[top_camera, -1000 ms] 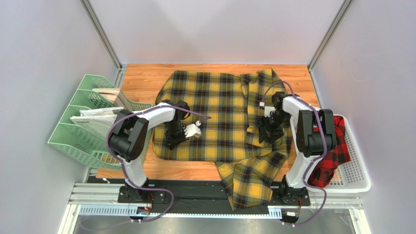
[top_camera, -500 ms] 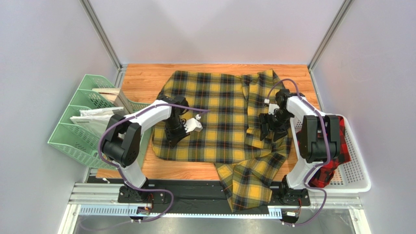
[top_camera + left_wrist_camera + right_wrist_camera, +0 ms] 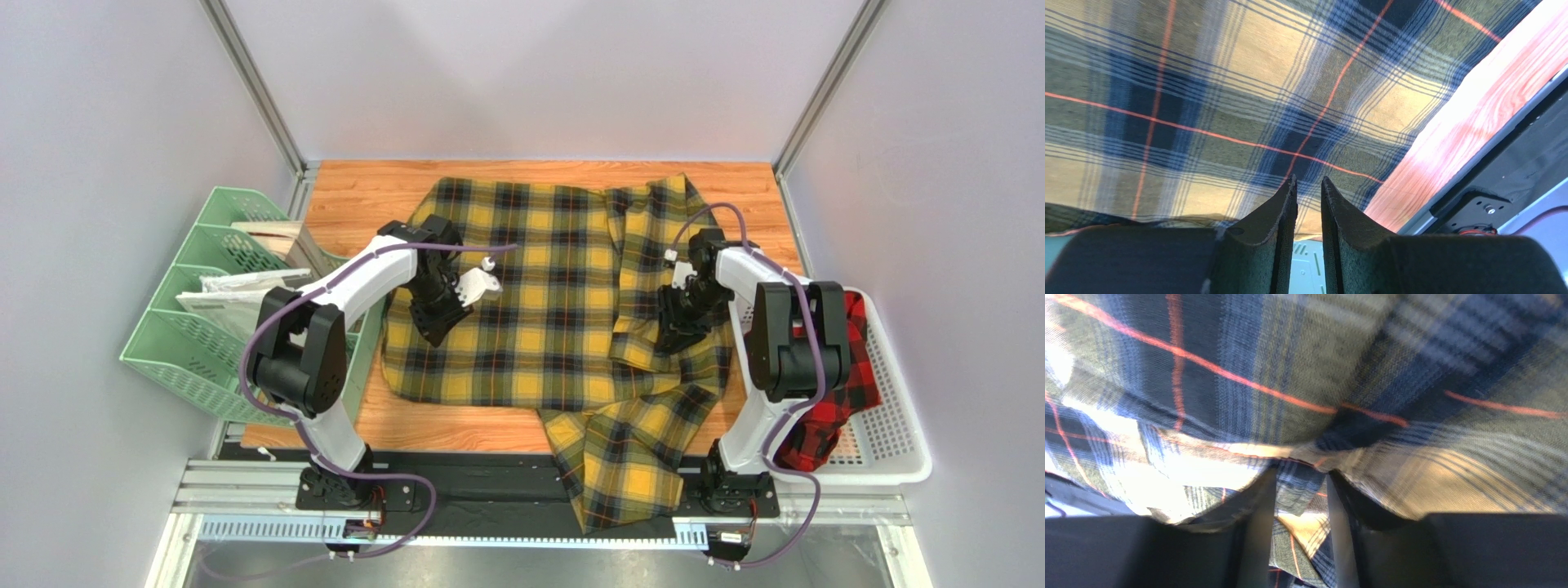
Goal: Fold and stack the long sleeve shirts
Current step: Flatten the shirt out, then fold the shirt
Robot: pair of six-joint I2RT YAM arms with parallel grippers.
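Observation:
A yellow-and-black plaid long sleeve shirt lies spread flat on the wooden table. Its right side is folded inward, and one sleeve hangs over the front edge. My left gripper points down at the shirt's left part. In the left wrist view the left gripper has its jaws a narrow gap apart, with nothing between them. My right gripper is down on the folded right edge. The right wrist view shows the right gripper closing on a bunched fold of that plaid cloth. A red-and-black shirt lies crumpled in the white basket.
Green slotted trays holding papers stand at the table's left edge, close to the left arm. The white basket sits off the table's right side beside the right arm. Grey walls and metal posts enclose the back and sides.
The left gripper has moved toward the back along the shirt's left side, its jaws parting slightly. The right gripper's jaws narrowed around the fold of cloth.

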